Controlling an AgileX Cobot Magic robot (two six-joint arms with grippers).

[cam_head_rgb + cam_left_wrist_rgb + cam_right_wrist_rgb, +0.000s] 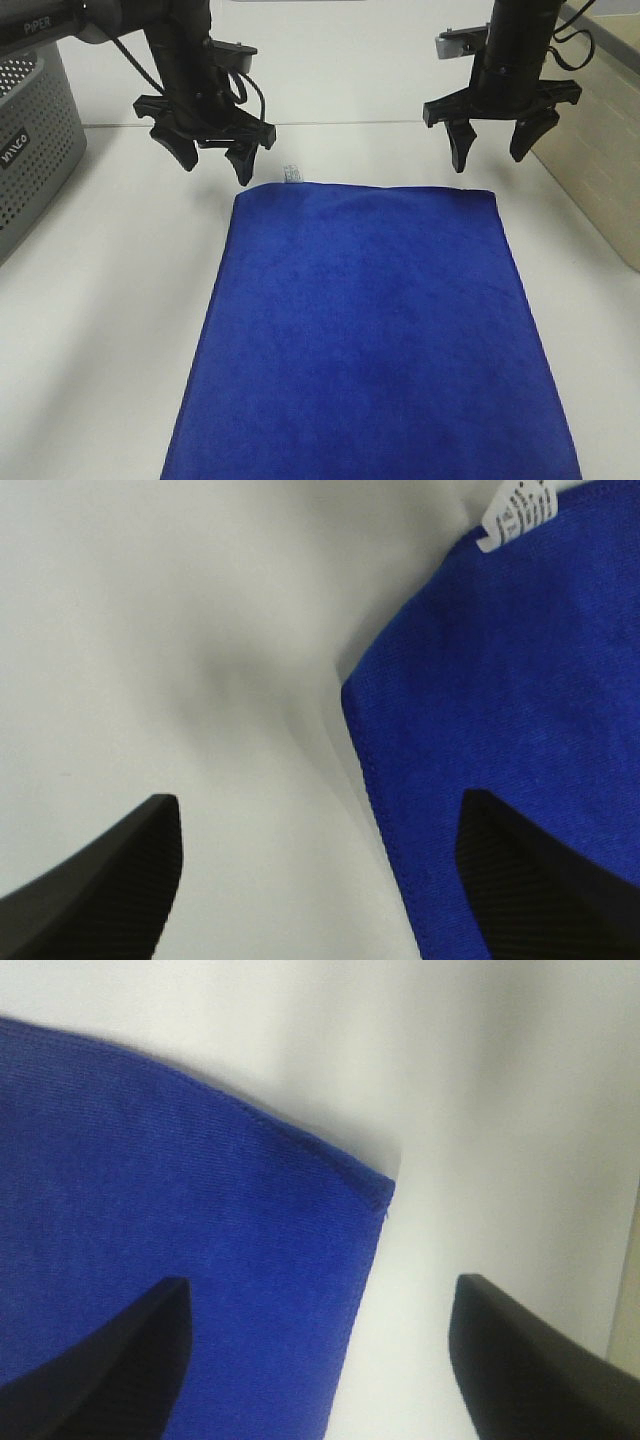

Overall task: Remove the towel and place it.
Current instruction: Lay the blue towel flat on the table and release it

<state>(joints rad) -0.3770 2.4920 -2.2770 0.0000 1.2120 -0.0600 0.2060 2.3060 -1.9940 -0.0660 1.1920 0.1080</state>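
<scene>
**Blue towel lies flat, both pairs of fingers spread wide**

The blue towel (370,330) lies flat on the white surface (100,300). It fills the lower middle of the frame and runs off the bottom edge. Its small white tag (292,173) sticks out at the top left corner. Just over that corner hang the left fingers (243,165), spread apart and holding nothing. Over the top right corner hang the right fingers (459,148), spread apart too, with nothing between them. A grey basket (30,150) full of little holes stands at the far left edge of the frame.
</scene>
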